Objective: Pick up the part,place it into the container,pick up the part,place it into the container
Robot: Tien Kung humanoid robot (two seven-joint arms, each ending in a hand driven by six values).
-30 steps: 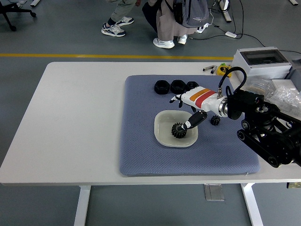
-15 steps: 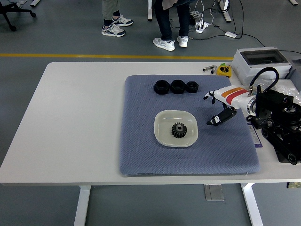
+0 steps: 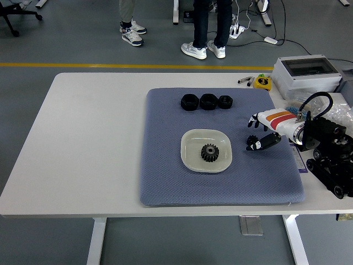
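Observation:
A black gear [image 3: 209,152] lies in the shallow white bowl [image 3: 190,139] at the middle of the blue-grey mat [image 3: 165,165]. A smaller black gear [image 3: 252,138] sits on the mat to the right of the bowl. My right hand [image 3: 255,131], white with an orange and red stripe, hovers right over this small gear. It is open, with the fingers [image 3: 253,118] spread behind the gear and the thumb just in front of it, and nothing held. Three black ring-shaped parts [image 3: 208,101] stand in a row at the mat's far side. My left arm is out of sight.
A grey box with a clear lid [image 3: 306,73] stands at the back right, with a yellow tape measure [image 3: 263,82] to its left. Plastic bags [image 3: 342,110] lie at the right edge. People's legs [image 3: 207,27] stand beyond the table.
My right hand let go of the gear in the bowl, drew back to the right, and came down over the small gear. The people behind the table shifted.

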